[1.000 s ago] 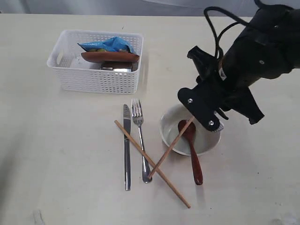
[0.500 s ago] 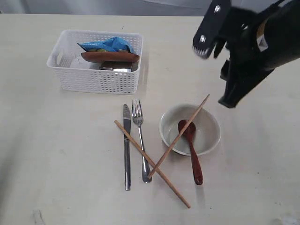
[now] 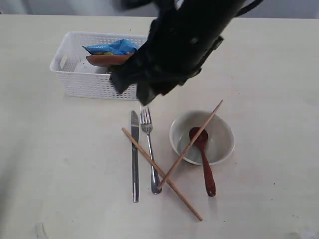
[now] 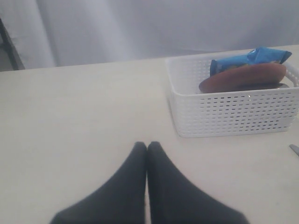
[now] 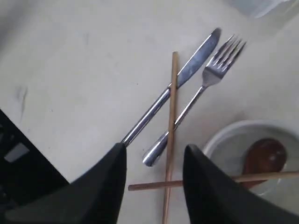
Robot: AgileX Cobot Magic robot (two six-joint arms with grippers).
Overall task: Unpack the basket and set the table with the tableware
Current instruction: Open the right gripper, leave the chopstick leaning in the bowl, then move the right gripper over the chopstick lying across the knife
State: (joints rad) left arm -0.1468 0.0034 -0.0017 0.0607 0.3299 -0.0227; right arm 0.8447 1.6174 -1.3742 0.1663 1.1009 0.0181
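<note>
Already knife [image 3: 134,157], fork [image 3: 149,149] and bowl [image 3: 223,134] are laid on the bench [image 3: 60,174], the plate [image 3: 105,60] kept in the basket [image 3: 89,85]. Right gripper [image 5: 154,148] is spread, left gripper [image 4: 146,144] pressed together.

Reaches across the middle with the right arm [image 3: 174,45], blurred dark. Holds the right tool [image 5: 154,148] with jaws apart, gripping nothing. Presses the left tool [image 4: 147,147] tips together, touching, also empty.

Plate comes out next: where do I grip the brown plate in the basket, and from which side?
Probably pinch the brown plate by its raised edge, from above: it sits tilted, poking over the basket rim, whose walls block side approaches.
</note>
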